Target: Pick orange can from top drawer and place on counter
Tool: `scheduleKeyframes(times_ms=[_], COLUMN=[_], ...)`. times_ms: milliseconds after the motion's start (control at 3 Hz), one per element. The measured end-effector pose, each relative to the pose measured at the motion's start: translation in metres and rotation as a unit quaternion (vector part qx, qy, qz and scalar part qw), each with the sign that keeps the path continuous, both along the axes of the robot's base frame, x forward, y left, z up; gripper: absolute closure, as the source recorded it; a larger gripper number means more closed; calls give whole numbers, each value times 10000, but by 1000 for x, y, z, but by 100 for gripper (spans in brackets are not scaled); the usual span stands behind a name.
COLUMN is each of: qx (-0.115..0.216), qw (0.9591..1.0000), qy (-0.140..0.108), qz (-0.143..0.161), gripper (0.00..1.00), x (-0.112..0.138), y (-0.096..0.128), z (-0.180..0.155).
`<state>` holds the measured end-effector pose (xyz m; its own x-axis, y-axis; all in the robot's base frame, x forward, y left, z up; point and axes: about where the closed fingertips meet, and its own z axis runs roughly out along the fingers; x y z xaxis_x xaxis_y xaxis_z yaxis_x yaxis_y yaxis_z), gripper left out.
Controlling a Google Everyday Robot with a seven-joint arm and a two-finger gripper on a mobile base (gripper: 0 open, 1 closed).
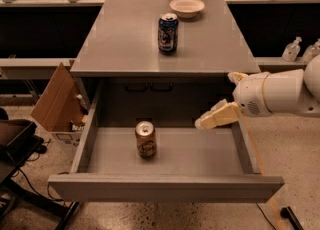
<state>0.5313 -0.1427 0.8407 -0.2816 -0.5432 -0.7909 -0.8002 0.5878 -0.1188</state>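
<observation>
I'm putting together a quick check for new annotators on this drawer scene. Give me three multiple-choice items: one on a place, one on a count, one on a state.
1. Where does the orange can stand?
A. on the floor
B. inside the top drawer
C. on a shelf

2. How many drink cans are in view?
A. one
B. two
C. three

3. What state is the orange can in?
A. upright and untouched
B. lying on its side
C. crushed flat

Answers:
1 B: it sits on the bottom of the pulled-out drawer.
2 B: there is the orange one plus a dark blue can on the counter.
3 A: it stands on its base, while the gripper hangs over the drawer's right side, apart from it.
</observation>
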Motion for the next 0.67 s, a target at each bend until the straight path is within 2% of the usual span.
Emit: scheduleKeyframes(times_ms=[333,667], qx=[-9,151], qw=[10000,9992], qy=[15,74], qz=[21,363], gripper=[0,0], x=[0,-6], y=[1,25], z=[-1,-35])
